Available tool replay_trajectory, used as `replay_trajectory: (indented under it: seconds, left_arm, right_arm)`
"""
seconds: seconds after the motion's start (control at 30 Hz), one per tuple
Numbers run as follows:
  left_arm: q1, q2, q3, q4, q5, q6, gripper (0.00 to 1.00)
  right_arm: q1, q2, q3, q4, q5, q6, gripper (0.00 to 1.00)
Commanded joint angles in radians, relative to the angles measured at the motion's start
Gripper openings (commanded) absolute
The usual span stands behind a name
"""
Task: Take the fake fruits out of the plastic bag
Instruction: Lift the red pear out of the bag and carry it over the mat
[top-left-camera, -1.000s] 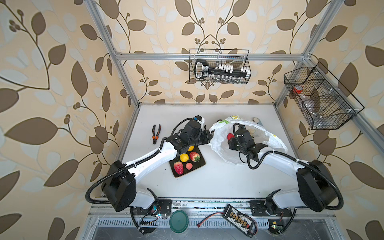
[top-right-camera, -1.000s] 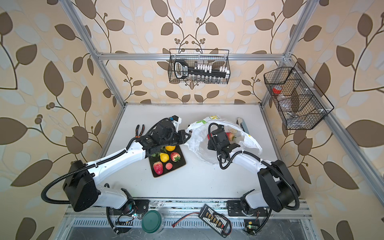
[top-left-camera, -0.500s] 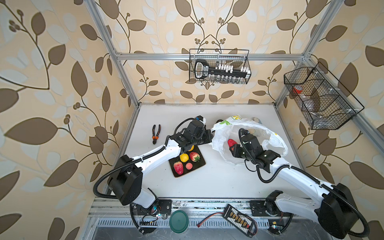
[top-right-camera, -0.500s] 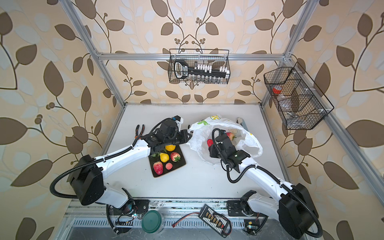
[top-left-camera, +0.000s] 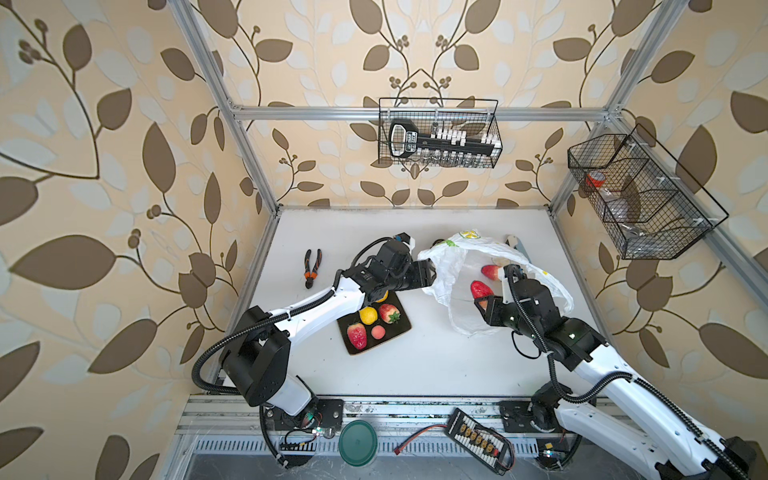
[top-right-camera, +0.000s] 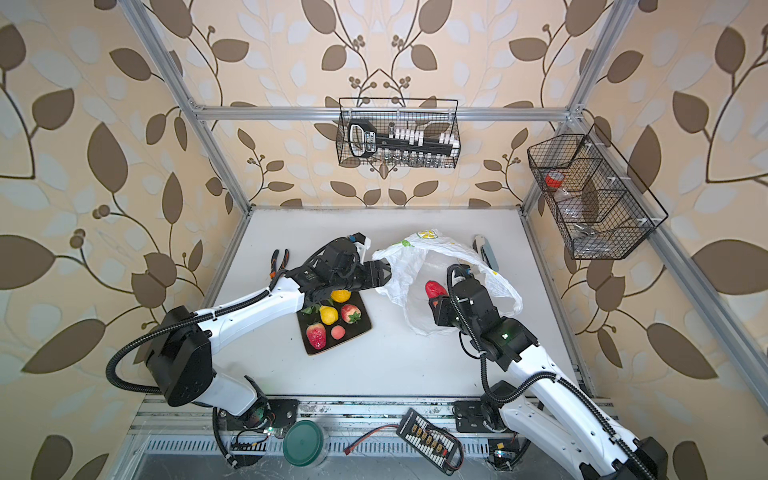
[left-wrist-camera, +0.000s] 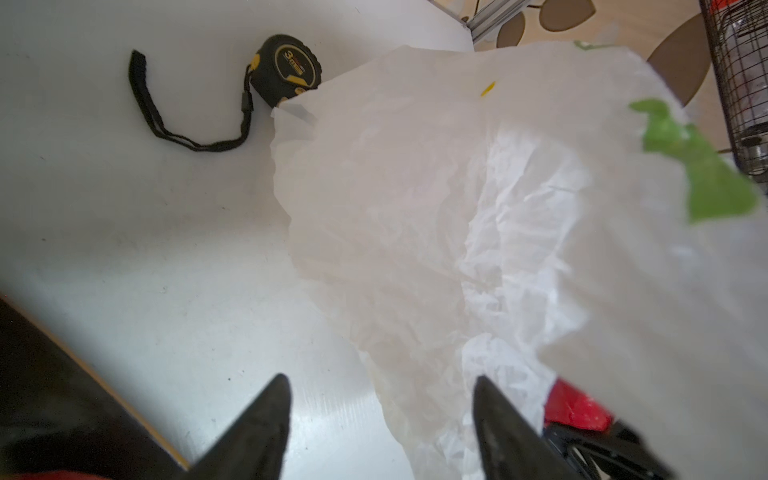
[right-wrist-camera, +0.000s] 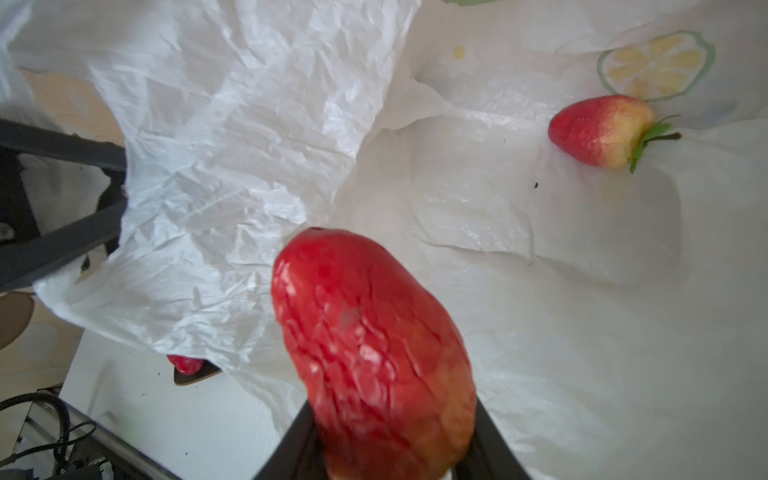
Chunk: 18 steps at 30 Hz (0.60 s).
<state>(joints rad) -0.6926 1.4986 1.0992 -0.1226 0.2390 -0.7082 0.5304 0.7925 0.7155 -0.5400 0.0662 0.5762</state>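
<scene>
Releases the plastic bag (left-wrist-camera: 415, 208) from the left gripper (left-wrist-camera: 379, 386), jaws now apart beside its rim. Raises a red strawberry (right-wrist-camera: 374, 345), clamped in the right gripper (top-left-camera: 484, 301). Leaves a second strawberry (right-wrist-camera: 598, 131) ahead, inside the bag, probably the next pick.

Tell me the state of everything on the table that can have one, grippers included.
Bag, crumpled, mouth open.
Left gripper, open at the bag's edge.
Right gripper, shut on held strawberry.
Other strawberry, loose inside the bag.
Tray, holding five fruits.
Tape measure, retracted, strap loose.
Pliers, lying flat, untouched.
</scene>
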Motion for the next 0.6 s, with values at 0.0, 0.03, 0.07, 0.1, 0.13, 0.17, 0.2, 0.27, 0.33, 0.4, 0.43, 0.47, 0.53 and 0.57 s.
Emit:
replay_trajectory:
  seconds: [0.0, 0.03, 0.07, 0.1, 0.13, 0.17, 0.2, 0.27, 0.33, 0.4, 0.43, 0.47, 0.53, 0.57]
  left_arm:
    - [0.006, -0.123, 0.013, -0.044, 0.051, 0.075, 0.99]
    - [0.007, -0.142, 0.011, -0.060, 0.052, 0.090, 0.99]
    - [0.006, -0.165, 0.011, -0.082, 0.054, 0.113, 0.99]
    - [0.006, -0.186, 0.011, -0.107, 0.057, 0.132, 0.99]
    - [0.007, -0.208, 0.012, -0.128, 0.058, 0.148, 0.99]
    - [0.008, -0.233, 0.014, -0.154, 0.055, 0.170, 0.99]
    - [0.008, -0.259, 0.024, -0.196, 0.032, 0.182, 0.99]
    - [0.008, -0.318, 0.051, -0.277, -0.040, 0.197, 0.99]
    - [0.008, -0.375, 0.079, -0.339, -0.115, 0.198, 0.99]
    - [0.008, -0.420, 0.111, -0.396, -0.208, 0.188, 0.99]
    - [0.012, -0.431, 0.128, -0.428, -0.252, 0.178, 0.99]
    - [0.019, -0.440, 0.146, -0.462, -0.299, 0.165, 0.99]
    - [0.045, -0.449, 0.173, -0.525, -0.383, 0.129, 0.99]
    - [0.065, -0.449, 0.182, -0.554, -0.421, 0.111, 0.99]
  right_arm:
    - [0.005, -0.039, 0.054, -0.043, -0.032, -0.082, 0.35]
    - [0.005, -0.048, 0.062, -0.043, -0.037, -0.096, 0.35]
    - [0.006, -0.055, 0.074, -0.047, -0.044, -0.113, 0.35]
    - [0.005, -0.059, 0.087, -0.052, -0.048, -0.126, 0.35]
    - [0.006, -0.060, 0.100, -0.058, -0.052, -0.137, 0.35]
    - [0.006, -0.059, 0.118, -0.065, -0.055, -0.151, 0.35]
    - [0.005, -0.058, 0.136, -0.073, -0.058, -0.162, 0.35]
    - [0.006, -0.051, 0.170, -0.083, -0.060, -0.177, 0.35]
    - [0.006, -0.047, 0.203, -0.086, -0.066, -0.189, 0.35]
    - [0.005, -0.027, 0.241, -0.083, -0.076, -0.198, 0.34]
    - [0.006, -0.012, 0.261, -0.081, -0.087, -0.203, 0.34]
    - [0.008, 0.013, 0.286, -0.081, -0.099, -0.206, 0.34]
    - [0.031, 0.061, 0.339, -0.072, -0.111, -0.213, 0.34]
    - [0.058, 0.086, 0.366, -0.063, -0.106, -0.216, 0.33]
